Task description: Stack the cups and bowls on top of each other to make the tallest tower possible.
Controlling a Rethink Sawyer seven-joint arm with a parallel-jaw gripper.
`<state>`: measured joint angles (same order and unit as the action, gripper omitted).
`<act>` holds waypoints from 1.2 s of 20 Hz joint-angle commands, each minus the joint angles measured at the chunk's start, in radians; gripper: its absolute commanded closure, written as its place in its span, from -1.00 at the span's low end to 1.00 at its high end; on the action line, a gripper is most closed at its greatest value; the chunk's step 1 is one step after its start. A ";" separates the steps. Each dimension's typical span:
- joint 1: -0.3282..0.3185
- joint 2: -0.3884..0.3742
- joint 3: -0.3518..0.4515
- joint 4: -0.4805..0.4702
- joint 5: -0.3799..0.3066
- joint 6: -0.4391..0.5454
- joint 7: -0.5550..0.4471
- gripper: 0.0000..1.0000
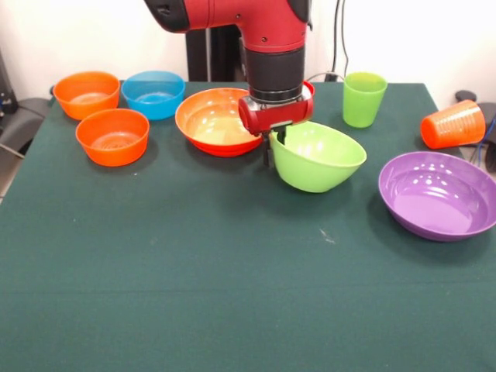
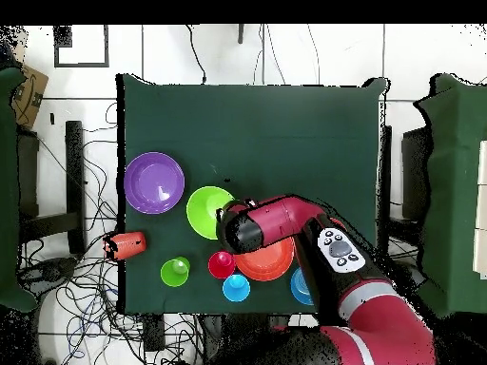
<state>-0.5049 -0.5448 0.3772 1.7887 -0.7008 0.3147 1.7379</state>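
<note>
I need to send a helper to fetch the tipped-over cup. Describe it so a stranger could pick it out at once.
On the green-clothed table, go in the front view to the far right corner, beyond the large glossy purple plastic bowl. There lies the tapered orange plastic cup, close to the table's edge. Its neighbour, the lime green plastic tumbler, stands upright; this orange one alone lies on its side.

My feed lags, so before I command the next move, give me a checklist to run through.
1. Gripper clamped on the lime green bowl at its rim: ok.
2. Held bowl level: not ok, it tilts.
3. Held bowl off the table: cannot tell.
4. Purple bowl upright and apart from the held bowl: ok.
5. Green cup upright: ok.
6. Orange cup upright: not ok, it lies on its side.
</note>
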 commanded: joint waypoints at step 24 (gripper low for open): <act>-0.108 0.151 0.144 -0.196 -0.195 0.163 -0.306 1.00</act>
<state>-0.5936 -0.4785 0.4789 1.7322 -0.7478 0.3902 1.7379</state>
